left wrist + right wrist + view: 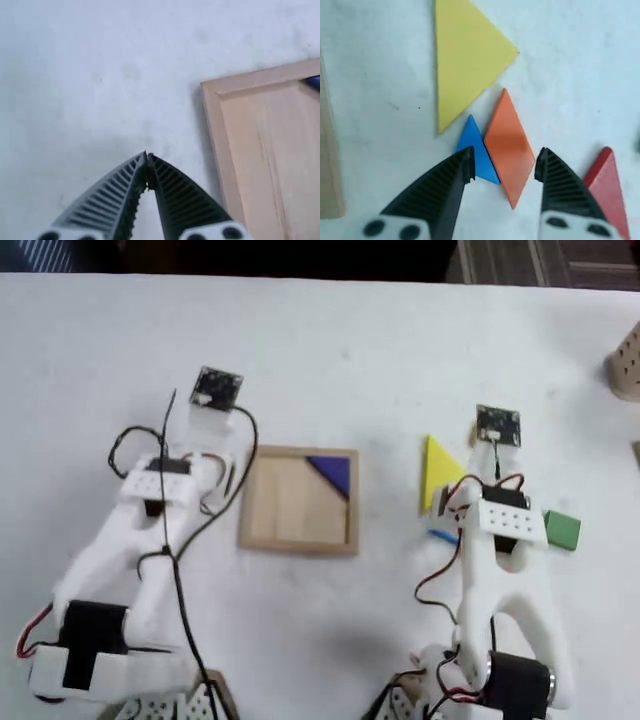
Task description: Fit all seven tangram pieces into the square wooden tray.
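Observation:
The square wooden tray (298, 537) lies mid-table with a dark blue triangle (333, 472) in its far right corner. My left gripper (147, 161) is shut and empty, over bare table just beside the tray's rim (212, 112). My right gripper (505, 162) is open, hovering over an orange parallelogram (509, 142) and a small blue triangle (479, 152) that touch each other. A large yellow triangle (462, 55) lies just beyond them, and a red piece (607, 190) lies outside one finger. In the high view the yellow triangle (440, 470) and a green piece (563, 530) flank the right arm.
The white table (350, 350) has open room behind the tray and between the arms. A wooden object (625, 365) stands at the far right edge. Cables loop around the left arm (160, 490).

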You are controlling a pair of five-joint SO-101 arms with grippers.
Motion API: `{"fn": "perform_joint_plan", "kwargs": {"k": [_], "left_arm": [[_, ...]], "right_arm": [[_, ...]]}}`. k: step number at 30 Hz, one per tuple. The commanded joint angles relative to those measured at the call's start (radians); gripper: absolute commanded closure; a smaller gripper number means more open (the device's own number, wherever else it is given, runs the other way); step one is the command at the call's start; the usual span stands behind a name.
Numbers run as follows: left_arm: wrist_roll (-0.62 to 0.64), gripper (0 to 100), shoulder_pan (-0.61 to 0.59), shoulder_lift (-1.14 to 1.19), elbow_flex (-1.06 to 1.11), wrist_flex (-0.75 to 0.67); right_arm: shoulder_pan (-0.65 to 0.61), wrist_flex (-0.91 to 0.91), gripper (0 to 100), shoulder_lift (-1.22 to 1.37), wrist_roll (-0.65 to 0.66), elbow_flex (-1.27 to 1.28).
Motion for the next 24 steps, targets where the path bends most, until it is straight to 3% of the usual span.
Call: {"fn": "perform_joint_plan", "kwargs": {"k": [1,10,14,24], "left_arm": [[-0.002,97,-0.007,-0.001,-0.071,0.026],[-0.002,97,-0.008,-0.001,-0.071,0.028],[-0.002,97,-0.010,-0.001,-0.071,0.028],[-0.002,97,-0.012,-0.001,-0.071,0.028]], "right_arm": [[0.041,-0.019,80.0,-0.007,0.109,-0.008],[0.084,-0.019,80.0,0.004,0.123,0.000],[0.085,-0.025,80.0,0.004,0.222,0.031],[0.090,-0.016,80.0,0.102,0.232,-0.025]]}}
